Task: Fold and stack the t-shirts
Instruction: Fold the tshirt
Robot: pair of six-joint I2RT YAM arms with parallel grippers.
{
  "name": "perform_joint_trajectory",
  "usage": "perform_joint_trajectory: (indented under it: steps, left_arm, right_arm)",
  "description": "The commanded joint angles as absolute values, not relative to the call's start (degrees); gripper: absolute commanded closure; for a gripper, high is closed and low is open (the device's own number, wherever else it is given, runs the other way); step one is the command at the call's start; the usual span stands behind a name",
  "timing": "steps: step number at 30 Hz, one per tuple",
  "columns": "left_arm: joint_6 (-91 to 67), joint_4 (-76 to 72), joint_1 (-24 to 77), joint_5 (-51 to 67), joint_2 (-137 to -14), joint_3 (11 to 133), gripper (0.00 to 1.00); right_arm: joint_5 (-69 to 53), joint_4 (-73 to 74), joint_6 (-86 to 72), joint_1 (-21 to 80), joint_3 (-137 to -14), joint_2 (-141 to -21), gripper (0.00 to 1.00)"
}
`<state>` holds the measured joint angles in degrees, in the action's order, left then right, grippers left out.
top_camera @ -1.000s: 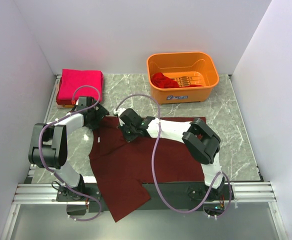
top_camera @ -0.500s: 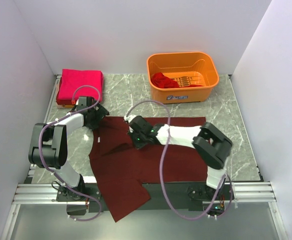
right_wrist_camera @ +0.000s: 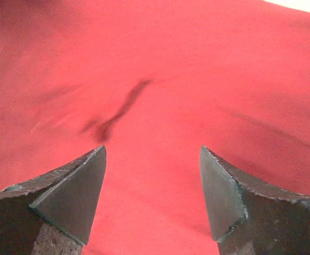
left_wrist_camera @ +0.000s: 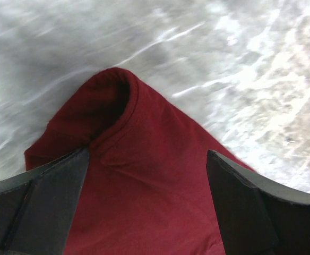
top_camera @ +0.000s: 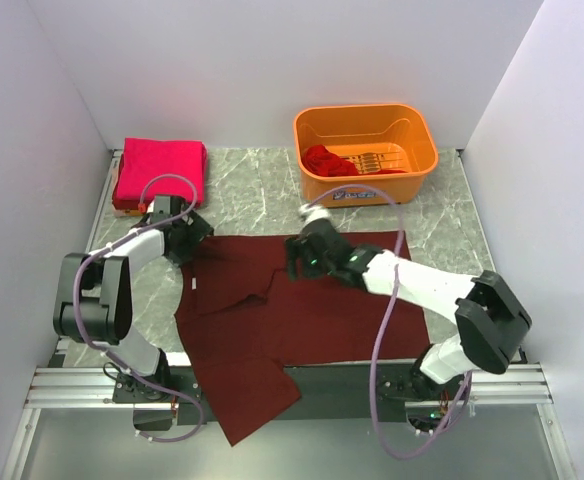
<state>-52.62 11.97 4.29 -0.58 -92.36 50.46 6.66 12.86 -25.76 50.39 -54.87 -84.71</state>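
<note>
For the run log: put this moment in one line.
left hand open at maroon t-shirt corner | right hand open over it | pink t-shirt folded far-left

Maroon t-shirt (top_camera: 322, 310): matt soft cloth. Basket (top_camera: 402, 188): glossy orange plastic. Table (top_camera: 462, 250): marbled, probably smooth stone.

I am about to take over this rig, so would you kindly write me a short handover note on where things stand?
Left gripper: open, low over the far left corner of the maroon t-shirt, holding nothing.
Right gripper: open, just above the same shirt's far middle, holding nothing.
Maroon t-shirt: spread on the table, its near part hanging over the front edge.
Done: the pink-red t-shirt lies folded at the far left corner.
Left: fold the maroon one and stack it on the pink-red one, then do the red t-shirt lying in the orange basket.
</note>
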Motion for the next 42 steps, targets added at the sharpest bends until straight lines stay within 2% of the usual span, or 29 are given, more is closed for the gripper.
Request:
perform_joint_trajectory:
  steps: [1,4,13,26,33,42]
  left_arm:
    - [-51.15,19.06,3.78,-3.96,-88.51,49.22,0.01]
    - [-51.5,20.82,4.65,-4.83,-84.82,49.57,0.01]
    - [-52.12,24.96,9.58,-6.5,-81.21,52.38,0.01]
    - [-49.57,19.96,11.78,-2.99,-95.7,56.69,0.01]
    - [-48.08,19.77,11.78,-2.72,-103.44,62.04,0.01]
    - [-47.46,22.32,11.86,-3.52,-110.83,70.56,0.0]
  right_arm:
    - [9.33,13.8,-30.14,40.82,-52.21,-81.83,0.22]
    - [4.58,12.23,-30.24,35.7,-50.19,-80.78,0.2]
    - [3.52,12.21,-29.27,21.81,-51.94,-85.68,0.18]
    - [0.26,15.73,-29.8,8.63,-50.72,-91.23,0.19]
    - [-2.19,15.2,-29.09,4.58,-50.89,-94.29,0.19]
    - [-2.28,17.23,-29.71,2.11,-56.77,-99.4,0.21]
